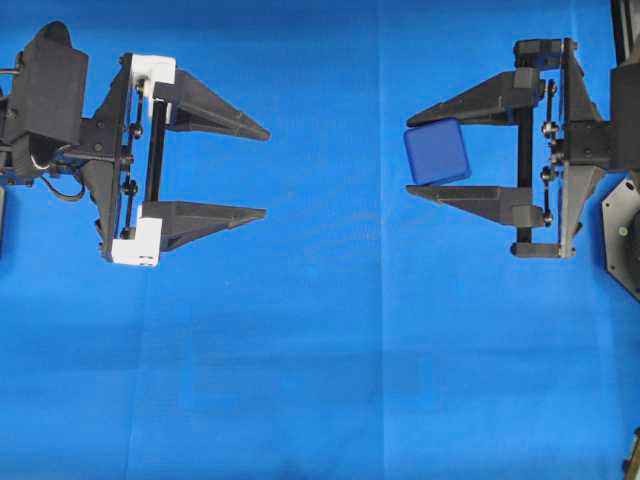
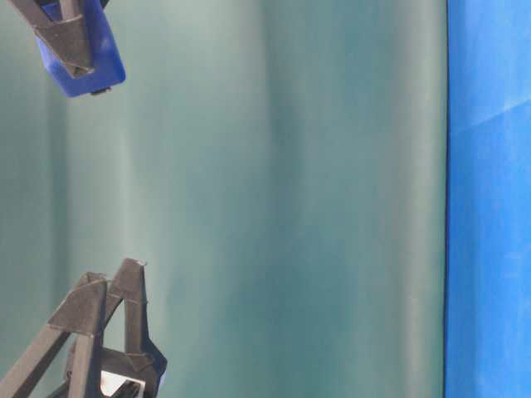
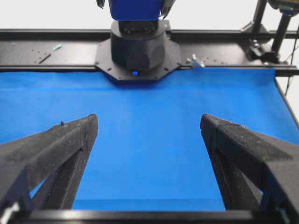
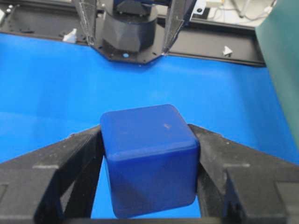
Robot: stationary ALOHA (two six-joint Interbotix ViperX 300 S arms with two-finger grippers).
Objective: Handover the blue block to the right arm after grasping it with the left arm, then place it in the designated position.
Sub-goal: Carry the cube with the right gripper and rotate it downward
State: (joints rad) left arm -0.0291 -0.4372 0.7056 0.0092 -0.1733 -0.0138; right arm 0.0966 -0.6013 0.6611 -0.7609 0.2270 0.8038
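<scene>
Right tool (image 1: 408, 157) clamping the blue block (image 1: 437, 152) (tilted), left tool (image 1: 267, 172) spread wide, holding nothing, blue cloth (image 1: 320, 350) beneath

A bright blue cloth (image 1: 320, 380) covers the worktop from edge to edge in the overhead view, smooth except for faint fold creases that run across it in straight lines. At the far edge seen from the left wrist view, the cloth ends against a black metal frame (image 3: 56, 49) with small holes and a few loose bits lying on it; thin black uprights (image 3: 258, 16) rise at the right corner. Behind that the background is plain white and evenly lit. A dull teal-green backdrop (image 2: 274, 199) fills most of the table-level view, softly rippled, and shows again at the right edge of the right wrist view.
</scene>
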